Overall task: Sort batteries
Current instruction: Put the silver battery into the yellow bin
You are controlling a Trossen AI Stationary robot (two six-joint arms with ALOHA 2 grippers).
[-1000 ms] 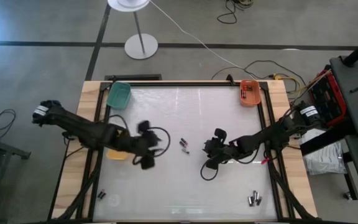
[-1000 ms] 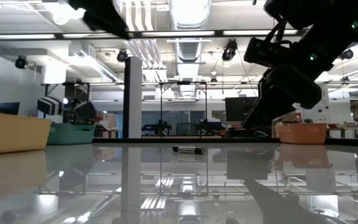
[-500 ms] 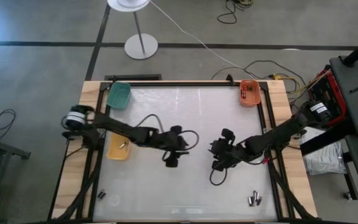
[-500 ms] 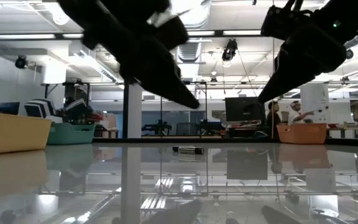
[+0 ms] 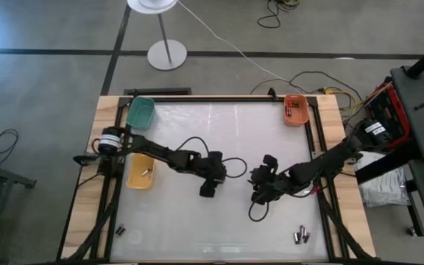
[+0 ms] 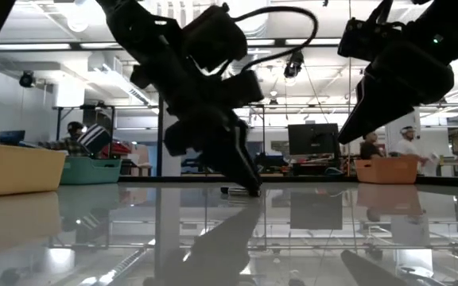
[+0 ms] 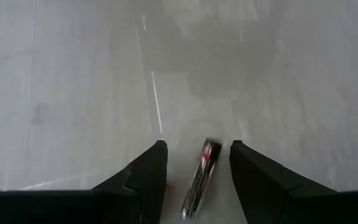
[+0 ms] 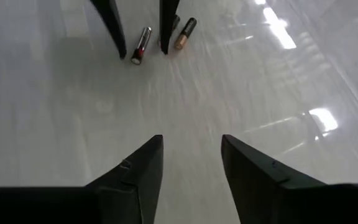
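Note:
Three batteries lie close together at mid-table. My left gripper (image 5: 218, 174) is open, slanting down with its tips at the tabletop. Its fingers stand on either side of a silver battery with a red mark (image 7: 201, 174), seen also in the right wrist view as the battery (image 8: 140, 43). I see no touch. A dark, gold-ended battery (image 8: 184, 32) lies just outside one left finger (image 8: 166, 25). My right gripper (image 5: 257, 181) hangs open above the table to the right of them, with nothing between its fingers (image 8: 191, 138).
A yellow bin (image 5: 139, 174) holding one battery stands at the left edge. A green bin (image 5: 140, 112) is at the far left and an orange bin (image 5: 296, 110) with batteries at the far right. More batteries lie at the near right (image 5: 300, 236) and near left (image 5: 121, 230).
My left gripper has swung from beside the yellow bin toward the table's right and come down to the three batteries at mid-table. Its tips now stand on either side of the silver one. My right gripper has drawn a little toward the right edge.

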